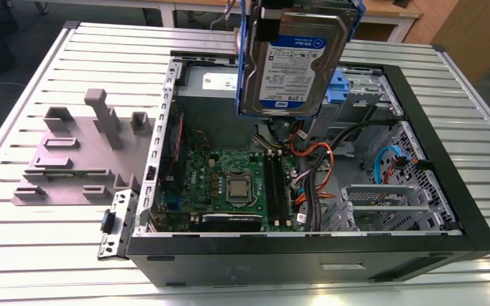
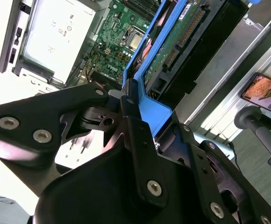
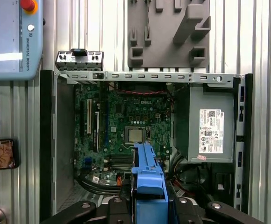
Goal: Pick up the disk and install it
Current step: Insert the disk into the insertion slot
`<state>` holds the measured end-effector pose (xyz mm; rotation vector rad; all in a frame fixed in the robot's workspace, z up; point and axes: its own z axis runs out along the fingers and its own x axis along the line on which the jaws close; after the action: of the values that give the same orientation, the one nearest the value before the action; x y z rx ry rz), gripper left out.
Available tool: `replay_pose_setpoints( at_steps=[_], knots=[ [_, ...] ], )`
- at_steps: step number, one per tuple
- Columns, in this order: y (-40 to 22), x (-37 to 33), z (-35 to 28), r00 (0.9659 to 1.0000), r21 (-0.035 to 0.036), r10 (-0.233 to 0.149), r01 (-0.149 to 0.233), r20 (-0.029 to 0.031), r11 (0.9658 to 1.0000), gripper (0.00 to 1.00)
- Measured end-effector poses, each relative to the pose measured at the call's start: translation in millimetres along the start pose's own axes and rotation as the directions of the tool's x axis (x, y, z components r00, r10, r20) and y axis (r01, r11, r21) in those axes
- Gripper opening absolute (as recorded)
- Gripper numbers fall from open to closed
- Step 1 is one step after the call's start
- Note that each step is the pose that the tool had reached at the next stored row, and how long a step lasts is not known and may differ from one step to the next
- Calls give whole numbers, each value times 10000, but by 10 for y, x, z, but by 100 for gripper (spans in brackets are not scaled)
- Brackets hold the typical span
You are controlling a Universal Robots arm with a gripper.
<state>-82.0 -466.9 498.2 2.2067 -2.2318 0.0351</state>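
1. Slatted metal counter [image 1: 41, 255] carries the open case [image 1: 313, 261]; we've got the disk [image 1: 295, 57] hanging upright above the case, jaws clamped on its blue caddy [image 3: 148, 179].
2. Worry: loose cables [image 1: 313, 156] inside the case could snag it.
3. Thin edge grip, so a bump on the case frame might twist it in the jaws, we reckon.

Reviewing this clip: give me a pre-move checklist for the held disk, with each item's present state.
1. Grip: gripper shut on the disk by its blue caddy: ok.
2. Disk hangs above the computer case, touching nothing: ok.
3. Case side open, motherboard exposed: ok.
4. Metal drive cage free to take the disk: cannot tell.
5. Loose cables lie between motherboard and cage: not ok.
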Motion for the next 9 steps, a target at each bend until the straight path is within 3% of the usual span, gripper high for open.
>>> replay_pose_setpoints(
  at_steps=[9],
  knots=[
    [-23, 0, 1, 10000, 0, -1, 1, 1, 10000, 36]
  ],
)
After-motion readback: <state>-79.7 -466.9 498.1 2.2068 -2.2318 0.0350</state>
